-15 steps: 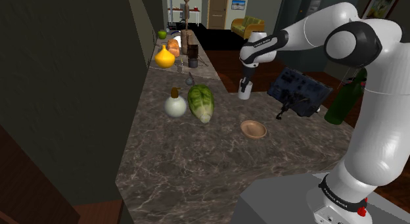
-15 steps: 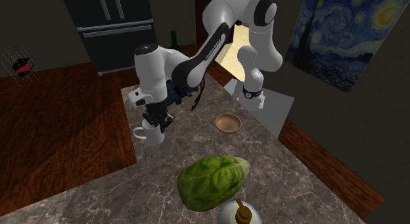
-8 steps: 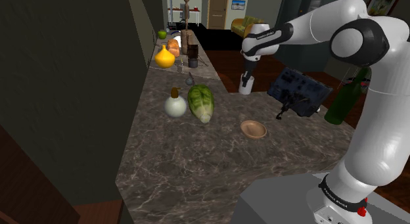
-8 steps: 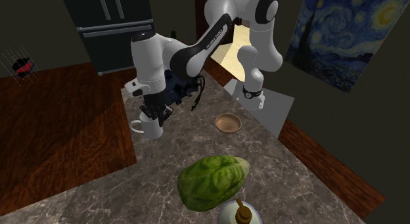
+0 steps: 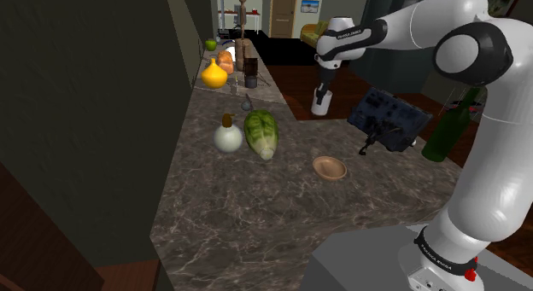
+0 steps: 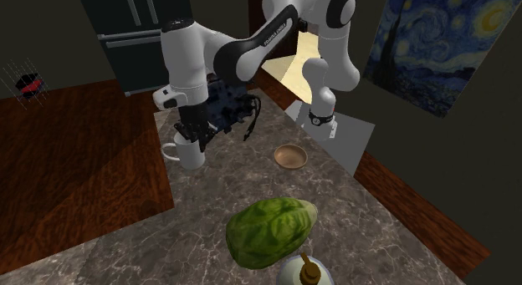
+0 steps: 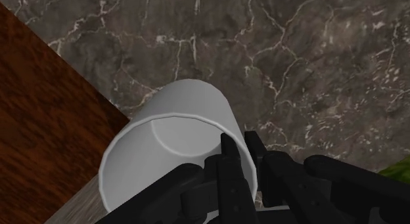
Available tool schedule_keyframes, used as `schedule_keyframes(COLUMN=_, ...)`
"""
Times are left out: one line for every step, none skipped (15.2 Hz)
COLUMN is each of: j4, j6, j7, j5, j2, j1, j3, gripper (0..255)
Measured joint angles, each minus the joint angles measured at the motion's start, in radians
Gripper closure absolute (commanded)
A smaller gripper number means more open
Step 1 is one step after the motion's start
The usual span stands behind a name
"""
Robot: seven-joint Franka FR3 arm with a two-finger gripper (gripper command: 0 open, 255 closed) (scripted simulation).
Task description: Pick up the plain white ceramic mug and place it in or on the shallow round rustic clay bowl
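The tool (image 6: 191, 140) is clamped on the white mug's (image 6: 189, 155) rim, with one finger inside the wall and one outside. The mug hangs upright just below the tool, over the marble worktop's (image 6: 368, 225) edge by the wooden floor (image 6: 84, 158). The brown bowl (image 6: 290, 156) lies on the worktop, well apart from the tool.

Open counter (image 5: 256, 212) separates mug (image 5: 320, 102) from bowl (image 5: 329, 167); a dark appliance (image 5: 389, 119) stands close alongside.

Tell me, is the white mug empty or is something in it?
Empty. The wrist view looks straight into the mug, and its bare inner wall and bottom show nothing inside.
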Motion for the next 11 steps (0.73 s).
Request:
schedule_keyframes(j4=0.003, j6=-0.009, j7=0.0, j5=-0.002, j2=-0.007, j1=0.0, j3=-0.001, gripper=255)
schedule_keyframes(j4=0.017, j6=-0.025, j7=0.0, j5=-0.002, j2=-0.008, j1=-0.001, j3=-0.001, gripper=255)
schedule_keyframes(j4=0.028, j6=-0.037, j7=0.0, j5=-0.003, j2=-0.01, j1=-0.001, j3=-0.002, gripper=255)
schedule_keyframes(j4=0.014, j6=-0.036, j7=0.008, j5=-0.007, j2=-0.023, j1=0.005, j3=0.0, gripper=255)
schedule_keyframes(j4=-0.011, j6=-0.036, j7=0.018, j5=-0.013, j2=-0.048, j1=0.012, j3=0.002, gripper=255)
schedule_keyframes(j4=-0.055, j6=-0.026, j7=0.03, j5=-0.022, j2=-0.083, j1=0.02, j3=0.004, gripper=255)
schedule_keyframes(j4=-0.104, j6=-0.012, j7=0.046, j5=-0.031, j2=-0.12, j1=0.031, j3=0.008, gripper=255)
schedule_keyframes(j4=-0.152, j6=-0.002, j7=0.064, j5=-0.041, j2=-0.159, j1=0.042, j3=0.013, gripper=255)
schedule_keyframes(j4=-0.187, j6=-0.002, j7=0.081, j5=-0.05, j2=-0.194, j1=0.051, j3=0.019, gripper=255)
schedule_keyframes(j4=-0.23, j6=0.01, j7=0.098, j5=-0.058, j2=-0.227, j1=0.059, j3=0.024, gripper=255)
schedule_keyframes(j4=-0.274, j6=0.012, j7=0.12, j5=-0.068, j2=-0.269, j1=0.07, j3=0.033, gripper=255)
